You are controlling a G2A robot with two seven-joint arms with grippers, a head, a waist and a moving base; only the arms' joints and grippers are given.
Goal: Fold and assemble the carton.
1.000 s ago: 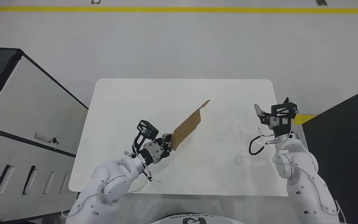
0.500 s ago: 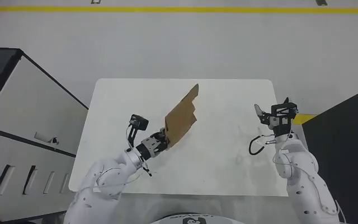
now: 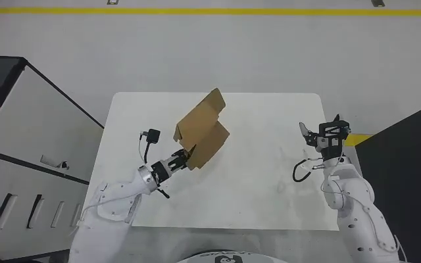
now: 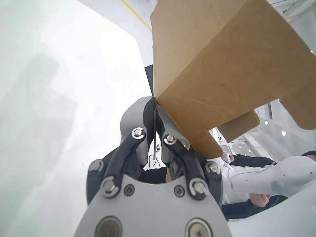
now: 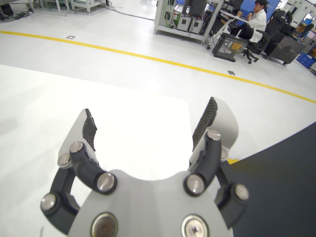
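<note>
Carton hangs half-opened above the middle of the table, my left gripper pinching one flap edge, I judge to leave the panels free for folding, while my right gripper hovers spread near the table's right edge.

The carton runs past the frame's edge in the left wrist view, its far panels cut off; its gripped edge is visible between the pads of the left end effector. From above, whether its lower edge touches the worktop cannot be told, and the surface beneath it is covered.
</note>
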